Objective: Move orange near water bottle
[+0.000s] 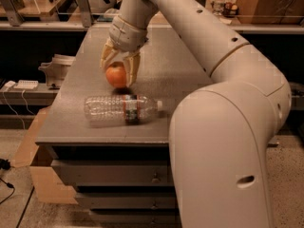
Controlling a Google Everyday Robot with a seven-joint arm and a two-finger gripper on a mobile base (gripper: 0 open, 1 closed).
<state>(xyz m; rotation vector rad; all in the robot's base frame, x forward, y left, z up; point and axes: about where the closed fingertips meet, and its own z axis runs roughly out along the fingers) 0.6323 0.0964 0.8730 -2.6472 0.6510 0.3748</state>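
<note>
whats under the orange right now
Only the grey table, dark with shadow below the orange. The gripper holds the orange from above, behind the lying water bottle. Whether the orange touches the table cannot be seen.

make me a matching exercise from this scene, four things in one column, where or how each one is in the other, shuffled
1 orange
2 water bottle
3 gripper
4 cardboard box

a lying on its side near the table's front edge
b on the floor, left of the table
c clasped from both sides, behind the bottle
d shut round the fruit

Pairs: 1-c, 2-a, 3-d, 4-b
</note>
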